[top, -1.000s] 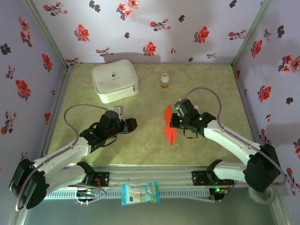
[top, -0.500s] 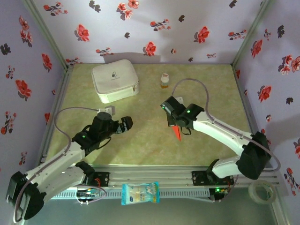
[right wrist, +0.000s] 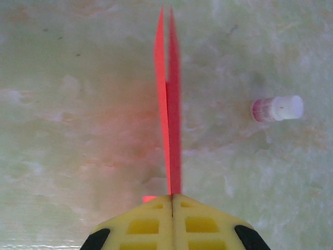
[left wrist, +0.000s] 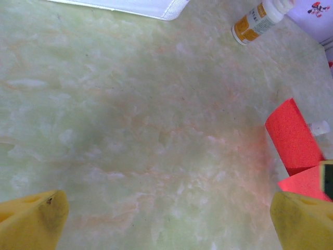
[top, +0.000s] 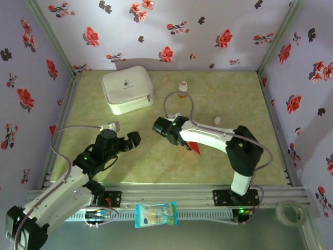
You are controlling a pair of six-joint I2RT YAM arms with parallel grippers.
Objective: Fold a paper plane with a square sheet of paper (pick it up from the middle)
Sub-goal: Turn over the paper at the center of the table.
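On the left I am hovering the left gripper over the table, its matte yellow fingers standing wide apart with nothing between them. The table is showing a smooth, pale green marbled surface. Behind that gripper the white case is lying flat near the back wall, soft-sided, with rounded corners and a zip round its rim. Further right a small bottle with an orange label and white cap is standing upright. Right of the middle I am pinching the paper plane in the right gripper, whose yellow fingers are pressed tight on one end. The thin bright red paper is only loosely folded, its layers standing a little apart over the table. A tiny white-capped vial is sitting on the table just right of it.
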